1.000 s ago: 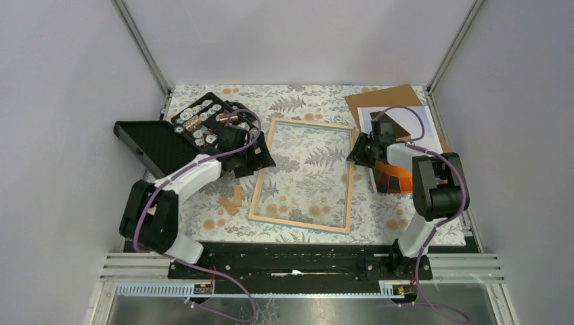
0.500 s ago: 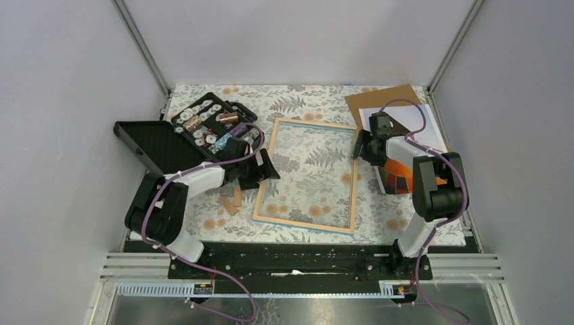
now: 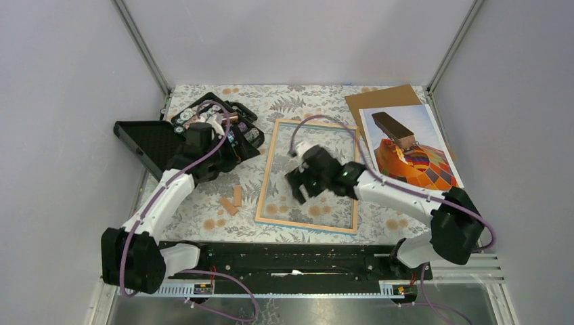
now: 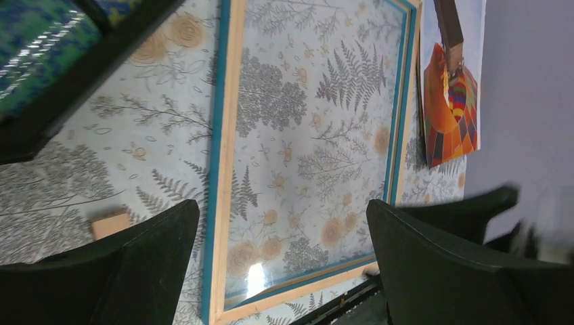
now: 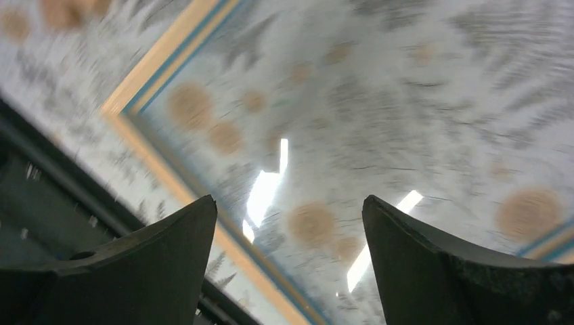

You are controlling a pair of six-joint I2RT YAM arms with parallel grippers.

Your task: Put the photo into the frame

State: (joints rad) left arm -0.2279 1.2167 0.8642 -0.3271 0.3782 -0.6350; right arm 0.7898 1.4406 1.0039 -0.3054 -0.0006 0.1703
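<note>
I see the glossy rectangular photo (image 3: pixel 414 154), an orange-red hot-air balloon on pale sky, lying face up at the right of the fern-patterned worktop (image 3: pixel 298 101), over a plain brown backing board (image 3: pixel 382 98). The thin wood-and-blue frame (image 3: pixel 265 177) lies in the middle, with an open black case (image 3: pixel 145 143) to its left. My right fingers (image 5: pixel 156 271) hang spread and empty above the frame's pane, well apart from the photo. The left fingers (image 4: pixel 135 271) are also released.
</note>
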